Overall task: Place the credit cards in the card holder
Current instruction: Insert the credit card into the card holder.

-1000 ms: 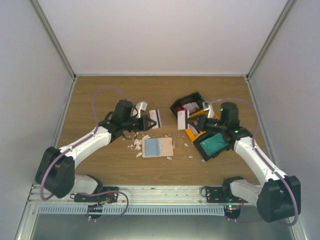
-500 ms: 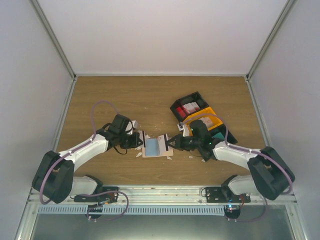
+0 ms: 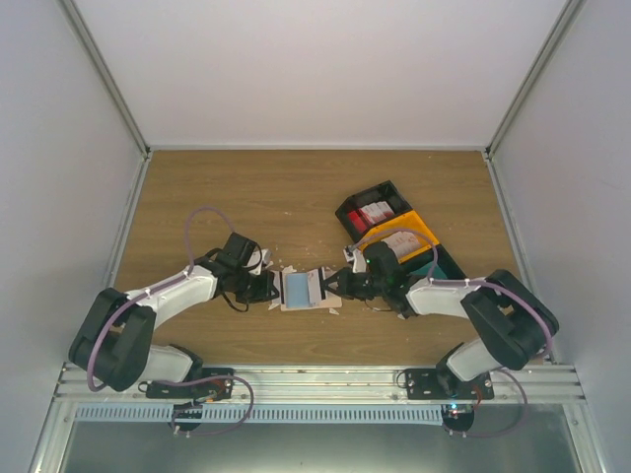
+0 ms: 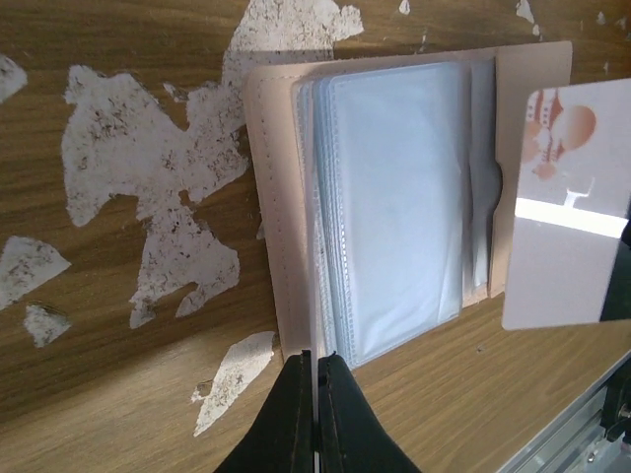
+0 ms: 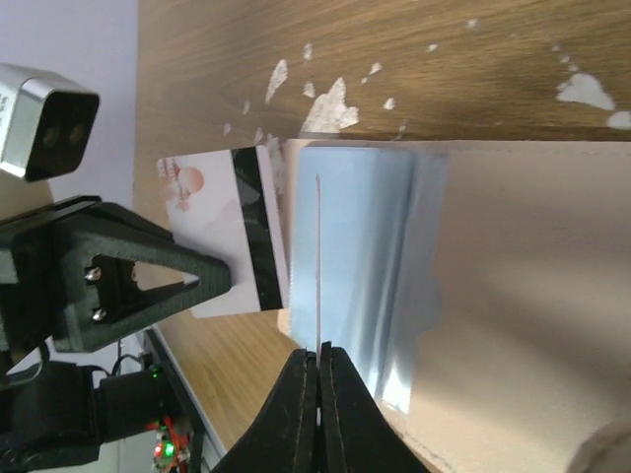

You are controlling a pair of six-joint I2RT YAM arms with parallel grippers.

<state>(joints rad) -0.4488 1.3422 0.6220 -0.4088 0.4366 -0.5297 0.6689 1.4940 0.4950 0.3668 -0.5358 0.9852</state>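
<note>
Scraps (image 4: pixel 138 148) litter table (image 4: pixel 99 394) beside open card holder (image 4: pixel 394 197).

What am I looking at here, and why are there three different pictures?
Two robot arms, the left arm and the right arm, stand at a wooden table. One picture looks down from above; the other two come from a camera on each wrist. An open beige card holder lies between them, with white scraps around it and plastic bins to the right. The left gripper pinches a credit card; the right gripper pinches a second card, both at the holder's clear sleeves.
</note>
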